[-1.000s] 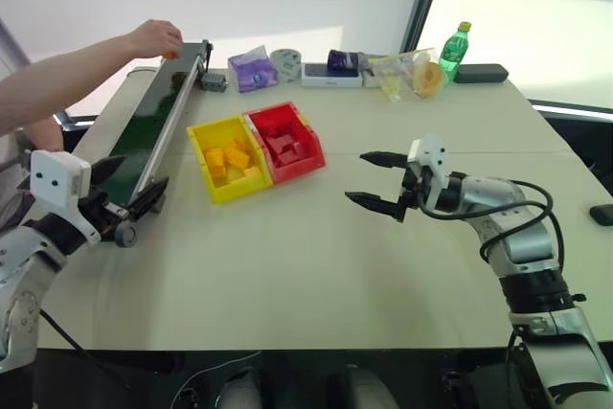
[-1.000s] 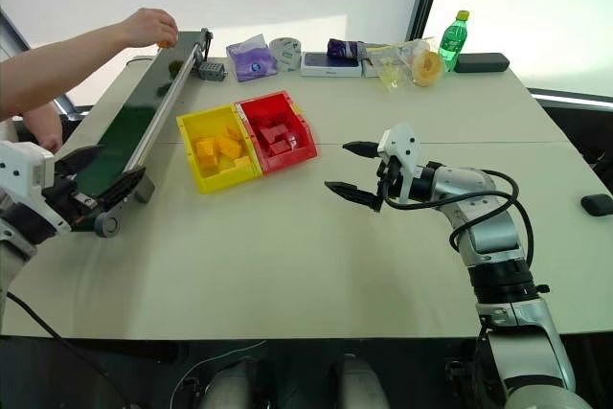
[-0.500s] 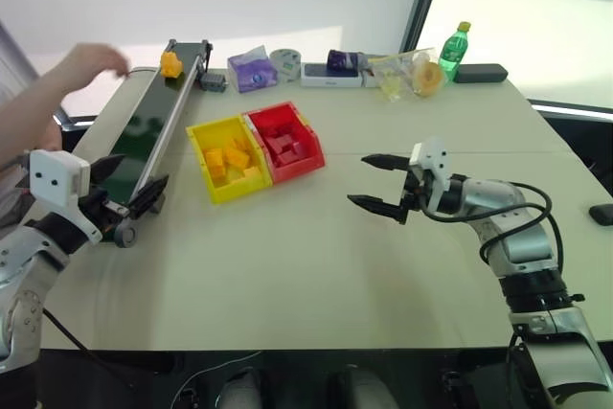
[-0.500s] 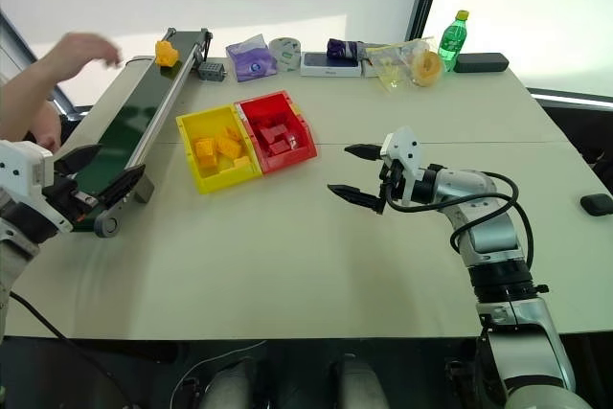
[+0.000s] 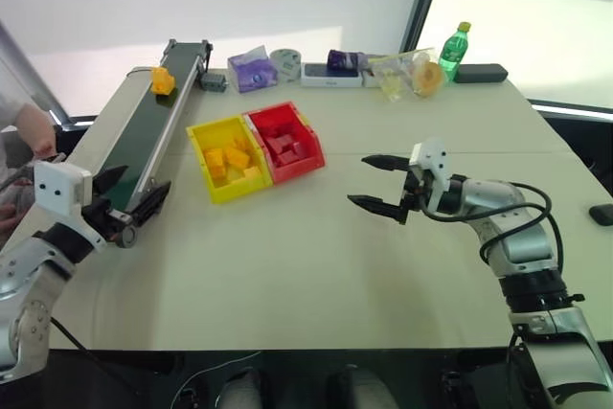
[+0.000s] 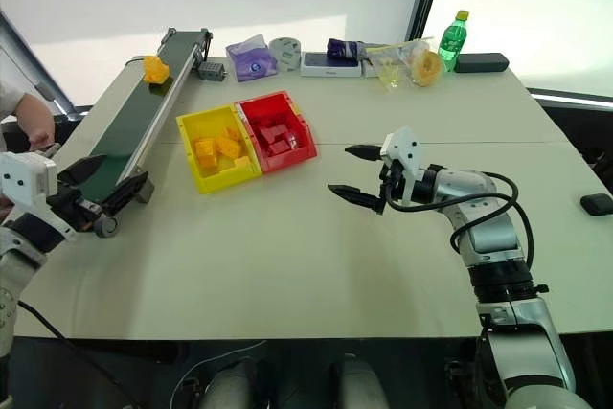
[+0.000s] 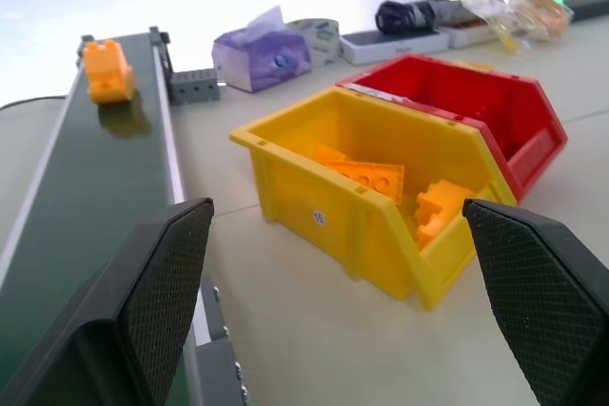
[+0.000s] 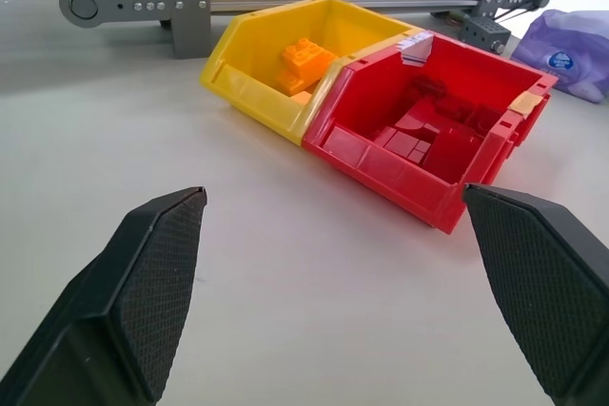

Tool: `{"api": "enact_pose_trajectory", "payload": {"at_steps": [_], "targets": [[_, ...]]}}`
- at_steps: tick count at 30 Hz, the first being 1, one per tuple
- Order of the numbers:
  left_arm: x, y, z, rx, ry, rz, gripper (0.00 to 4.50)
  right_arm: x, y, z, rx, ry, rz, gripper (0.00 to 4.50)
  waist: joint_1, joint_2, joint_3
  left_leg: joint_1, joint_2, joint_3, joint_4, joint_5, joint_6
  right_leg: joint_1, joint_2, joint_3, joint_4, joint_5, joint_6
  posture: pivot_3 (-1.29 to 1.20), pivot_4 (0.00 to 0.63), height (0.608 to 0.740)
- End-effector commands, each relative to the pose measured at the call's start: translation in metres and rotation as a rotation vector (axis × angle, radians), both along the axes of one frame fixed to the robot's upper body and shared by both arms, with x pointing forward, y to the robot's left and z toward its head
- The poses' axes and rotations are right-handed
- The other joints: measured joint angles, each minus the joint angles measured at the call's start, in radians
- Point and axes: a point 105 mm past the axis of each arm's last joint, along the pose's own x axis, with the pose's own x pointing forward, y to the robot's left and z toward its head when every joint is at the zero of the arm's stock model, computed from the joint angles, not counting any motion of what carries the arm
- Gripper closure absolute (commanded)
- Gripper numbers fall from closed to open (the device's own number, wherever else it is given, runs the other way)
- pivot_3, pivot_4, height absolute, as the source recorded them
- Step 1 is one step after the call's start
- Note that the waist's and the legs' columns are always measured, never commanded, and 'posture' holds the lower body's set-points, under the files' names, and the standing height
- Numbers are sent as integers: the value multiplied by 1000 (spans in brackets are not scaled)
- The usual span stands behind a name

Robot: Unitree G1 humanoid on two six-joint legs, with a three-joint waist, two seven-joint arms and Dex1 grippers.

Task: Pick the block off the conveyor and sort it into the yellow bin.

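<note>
The block [image 5: 162,80], a chunky yellow-orange plastic piece with studs on top, sits on the dark green belt of the conveyor [image 5: 144,131] near its far end. The left gripper [image 5: 126,200] hovers at the conveyor's near end, well apart from the block, its two black, cross-hatched fingers spread wide and holding nothing. The conveyor is long and narrow, with silver-grey metal side rails. Just beside it on the pale table [image 5: 287,265] stands the yellow bin [image 5: 226,159], glossy open-topped plastic with a sloped front, with several yellow-orange blocks inside. A matching red bin [image 5: 284,142] touches its far side from the conveyor and holds red blocks. Further from the conveyor, beyond both bins, the right gripper [image 5: 381,182] hangs above the table, fingers wide apart and empty. A person's hand [image 5: 34,128] shows beside the conveyor's outer rail.
</note>
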Motion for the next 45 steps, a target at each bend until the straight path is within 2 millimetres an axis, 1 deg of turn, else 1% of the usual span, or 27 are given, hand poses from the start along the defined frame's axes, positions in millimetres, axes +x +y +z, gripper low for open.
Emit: {"api": "enact_pose_trajectory", "payload": {"at_steps": [1, 5, 8, 11, 16, 37, 40, 42, 45], "targets": [[-20, 13, 22, 0, -125, 98, 61, -2, 0, 16, 11, -62, 7, 0, -1, 0, 0, 0, 0, 0, 0, 0, 0, 0, 0, 0, 0, 0, 0, 0, 150, 740], [-43, 27, 11, -10, -117, 201, 61, -1, -2, 14, 9, -59, 7, 0, -3, 0, 0, 0, 0, 0, 0, 0, 0, 0, 0, 0, 0, 0, 0, 0, 150, 740], [-56, 40, 2, -16, -112, 287, 61, 0, -1, 11, 9, -55, 13, 0, 0, 0, 0, 0, 0, 0, 0, 0, 0, 0, 0, 0, 0, 0, 0, 0, 150, 740], [-63, 52, -1, -38, -119, 358, 61, 2, -1, 9, 15, -52, 21, 0, 5, -1, 0, 0, 0, -1, 1, -1, 1, 1, 0, 0, 0, 0, 0, 0, 150, 740], [-67, 59, -9, -69, -112, 401, 61, 4, -1, 7, 15, -53, 28, 0, 1, -1, 0, 0, 0, -1, 1, -1, 2, 2, 0, 0, 0, 0, 0, 0, 150, 740], [-58, 65, -8, -84, -117, 400, 61, 1, 2, 12, 17, -61, 34, 0, -1, -1, 0, 0, 0, -1, 1, -1, 2, 1, 0, 0, 0, 0, 0, 0, 150, 740], [-54, 65, -10, -82, -96, 397, 61, 1, 1, 12, 17, -60, 34, 0, 0, -1, 0, 0, 0, -1, 1, -1, 2, 1, 0, 0, 0, 0, 0, 0, 150, 740], [-50, 63, -7, -74, -95, 382, 61, 1, 1, 12, 16, -60, 34, 0, 0, -1, 0, 0, 0, -1, 1, -1, 2, 1, 0, 0, 0, 0, 0, 0, 150, 740], [-41, 65, -6, -69, -56, 367, 61, 1, 2, 11, 15, -60, 35, 0, 0, 0, 0, 0, 0, -1, 1, -1, 2, 1, 0, 0, 0, 0, 0, 0, 150, 740]]}}
